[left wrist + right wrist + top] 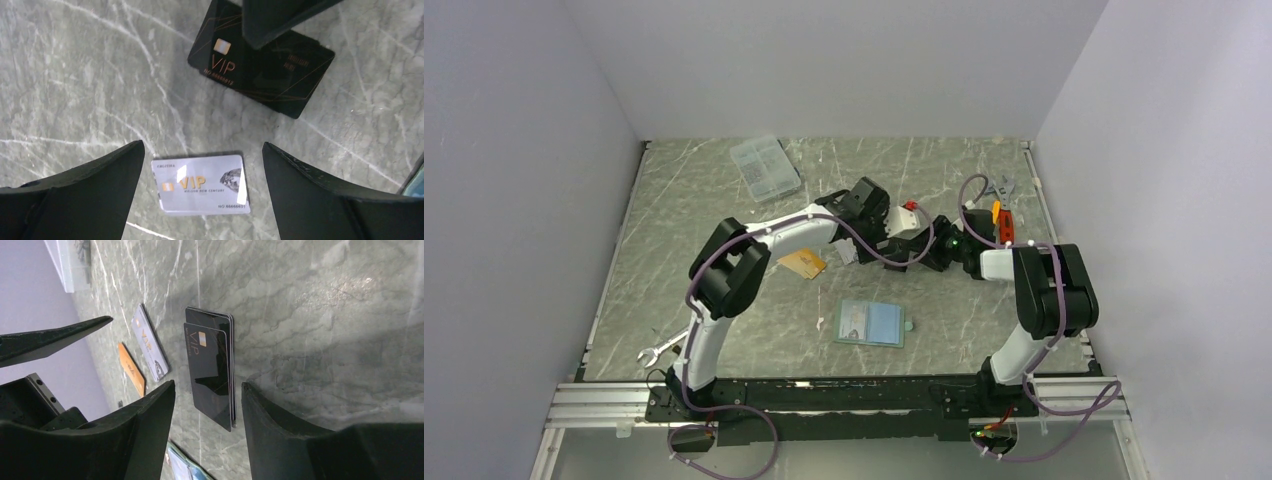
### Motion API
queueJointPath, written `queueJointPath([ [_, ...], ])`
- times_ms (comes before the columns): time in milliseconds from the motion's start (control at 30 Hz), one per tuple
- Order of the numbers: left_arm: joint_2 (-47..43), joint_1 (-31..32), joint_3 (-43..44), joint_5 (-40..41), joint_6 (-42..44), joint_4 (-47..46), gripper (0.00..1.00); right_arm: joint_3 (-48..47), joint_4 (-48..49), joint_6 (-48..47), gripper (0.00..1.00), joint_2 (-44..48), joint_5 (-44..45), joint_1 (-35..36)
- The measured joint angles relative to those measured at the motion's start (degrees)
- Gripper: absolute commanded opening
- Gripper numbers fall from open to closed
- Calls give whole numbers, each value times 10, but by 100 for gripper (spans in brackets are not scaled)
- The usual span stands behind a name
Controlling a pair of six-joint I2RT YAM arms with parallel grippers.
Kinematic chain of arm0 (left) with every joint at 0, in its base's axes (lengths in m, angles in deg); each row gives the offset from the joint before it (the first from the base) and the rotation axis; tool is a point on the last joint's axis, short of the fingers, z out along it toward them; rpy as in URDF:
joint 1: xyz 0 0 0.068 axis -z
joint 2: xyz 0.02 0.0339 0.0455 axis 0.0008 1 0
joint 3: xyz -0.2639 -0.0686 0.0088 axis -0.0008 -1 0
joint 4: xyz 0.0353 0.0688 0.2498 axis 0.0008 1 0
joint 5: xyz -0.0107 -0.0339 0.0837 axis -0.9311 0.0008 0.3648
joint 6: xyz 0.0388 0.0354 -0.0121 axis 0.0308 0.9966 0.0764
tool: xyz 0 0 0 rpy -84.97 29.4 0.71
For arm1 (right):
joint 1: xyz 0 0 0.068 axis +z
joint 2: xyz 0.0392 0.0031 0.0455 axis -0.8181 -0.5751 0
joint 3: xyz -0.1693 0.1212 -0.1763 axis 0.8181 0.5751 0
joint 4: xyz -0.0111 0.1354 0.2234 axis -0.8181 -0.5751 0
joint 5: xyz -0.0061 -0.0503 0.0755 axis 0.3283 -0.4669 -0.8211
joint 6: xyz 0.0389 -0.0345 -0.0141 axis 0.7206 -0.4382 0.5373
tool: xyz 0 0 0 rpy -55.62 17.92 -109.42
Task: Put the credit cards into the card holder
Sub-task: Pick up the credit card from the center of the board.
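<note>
The silvery-white card (202, 184) lies flat on the table between the wide-open fingers of my left gripper (202, 145), which hovers above it without touching. The orange-gold card (802, 263) lies to its left; it also shows in the right wrist view (131, 369). My right gripper (208, 384) is open and empty, its fingers on either side of a small stack of black VIP cards (210, 367) on the table. The card holder (869, 323) lies open and flat near the front, light blue side up. Both grippers meet at mid table (864, 235), (929, 250).
A clear plastic compartment box (766, 167) sits at the back left. A wrench (662, 348) lies at the front left. Pliers with orange handles (999, 207) lie at the back right. The black cards (260, 65) lie just to the right of the silver card.
</note>
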Motion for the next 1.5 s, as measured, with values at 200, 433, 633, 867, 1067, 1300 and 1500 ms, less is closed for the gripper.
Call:
queueJointPath([
  [200,17,15,12,0,6,-13,93,17,38,17,49,-10,-22,0],
  [433,34,17,29,0,6,-22,92,19,44,22,48,-14,-29,0],
  [633,48,19,44,5,6,-25,91,19,43,22,47,-14,-27,0],
  [867,70,24,49,15,6,-30,91,19,41,22,44,-14,-25,0],
  [1067,71,26,49,19,8,-33,90,20,41,24,42,-16,-26,0],
  [1300,71,28,49,23,8,-33,90,35,66,38,40,-16,-29,-2],
  [1500,71,29,49,25,8,-32,90,54,101,54,38,-19,-35,-7],
])
